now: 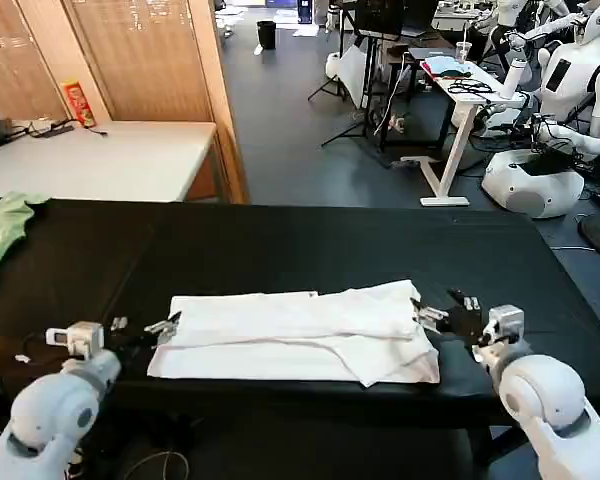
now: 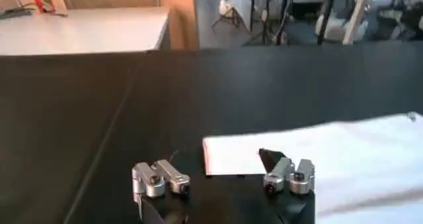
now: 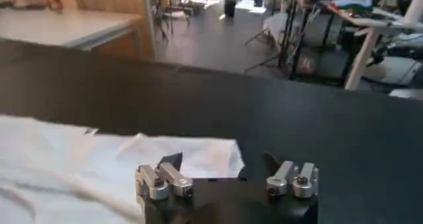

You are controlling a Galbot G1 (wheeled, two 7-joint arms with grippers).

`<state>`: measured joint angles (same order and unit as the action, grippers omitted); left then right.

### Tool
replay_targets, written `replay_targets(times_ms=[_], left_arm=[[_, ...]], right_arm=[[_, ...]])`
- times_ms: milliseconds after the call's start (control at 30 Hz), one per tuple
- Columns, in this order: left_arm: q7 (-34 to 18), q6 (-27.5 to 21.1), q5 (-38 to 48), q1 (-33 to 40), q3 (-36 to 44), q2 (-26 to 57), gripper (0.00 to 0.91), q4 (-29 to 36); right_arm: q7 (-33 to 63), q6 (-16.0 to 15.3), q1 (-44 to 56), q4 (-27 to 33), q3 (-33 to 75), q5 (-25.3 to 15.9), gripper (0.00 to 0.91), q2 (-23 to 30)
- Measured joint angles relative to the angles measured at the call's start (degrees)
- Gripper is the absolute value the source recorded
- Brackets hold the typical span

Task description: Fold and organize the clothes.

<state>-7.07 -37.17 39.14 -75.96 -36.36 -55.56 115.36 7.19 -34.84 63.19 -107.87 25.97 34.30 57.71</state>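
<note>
A long black table [image 1: 280,250] ran across the head view, and on its near half the white T-shirt [image 1: 300,335] lay folded into a long flat band, plain side up, stretched from one side to the other with a looser, rumpled flap at its right end. Beyond the black surface stood a pale table [image 1: 110,160] against a wooden wall, and a small light green garment [image 1: 2,228] rested on the black table's far left edge, well apart from the shirt. The left gripper [image 1: 145,328] sat low at the shirt's left end; in the left wrist view [image 2: 221,179] its fingers stood apart, one fingertip [image 2: 269,158] lying on the corner of the white cloth and the other on bare black table beside it, so nothing was clamped. The right gripper [image 1: 435,315] was at the shirt's right end; in the right wrist view [image 3: 225,176] its fingers were likewise spread, one fingertip [image 3: 170,160] over the edge of the rumpled cloth [image 3: 99,166] and the other [image 3: 269,159] above the black surface just past the shirt's corner.
</note>
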Motion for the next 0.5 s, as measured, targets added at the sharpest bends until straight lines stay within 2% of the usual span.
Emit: replay_targets(times_ms=[267, 300, 333, 433, 500], left_arm=[[-0.07, -0.58, -0.12, 6.96, 2.90, -3.84, 0.878, -7.93], [0.08, -0.62, -0.04, 7.21, 2.95, -4.06, 0.858, -8.80], [0.28, -0.62, 0.19, 7.32, 2.98, -4.22, 0.731, -9.57], [1.00, -0.65, 0.84, 7.52, 3.00, -4.49, 0.566, -11.09], [1.20, -0.60, 1.03, 7.66, 3.06, -4.72, 0.400, -11.79]], right_arm=[[0.49, 1.71, -6.65, 9.24, -4.45, -1.05, 0.878, 5.37], [0.53, 1.86, -7.01, 9.88, -4.77, -1.04, 0.878, 5.73], [0.68, 1.95, -7.36, 10.54, -5.15, -1.04, 0.878, 6.08], [0.95, 2.07, -7.87, 12.15, -5.93, -1.03, 0.673, 6.92], [0.99, 2.25, -7.99, 12.88, -6.16, -1.04, 0.371, 7.40]])
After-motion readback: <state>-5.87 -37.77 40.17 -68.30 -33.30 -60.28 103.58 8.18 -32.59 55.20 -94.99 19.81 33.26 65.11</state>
